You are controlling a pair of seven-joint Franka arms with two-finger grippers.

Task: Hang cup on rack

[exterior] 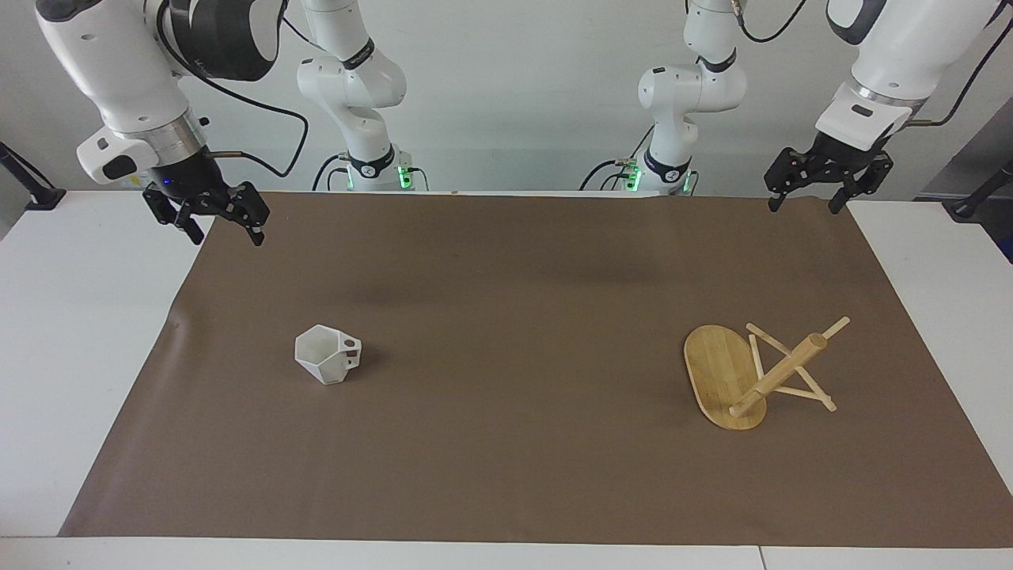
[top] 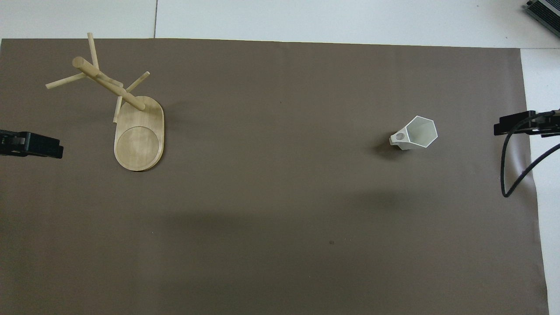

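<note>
the cup (exterior: 327, 354) stands upright toward the right arm's end of the brown mat (exterior: 522, 261), far from the rack (exterior: 760, 372); the right gripper (exterior: 215, 219), fingers spread, hangs nearer it than the waiting, equally spread left gripper (exterior: 815, 194).

The cup (exterior: 327, 353) is small, white and faceted, with a six-sided rim and a blocky handle pierced by a hole. It stands upright toward the right arm's end of the table. The rack (exterior: 756, 372), pale bamboo with an oval base, thick post and thin crossing pegs, stands upright well apart, toward the left arm's end.
</note>
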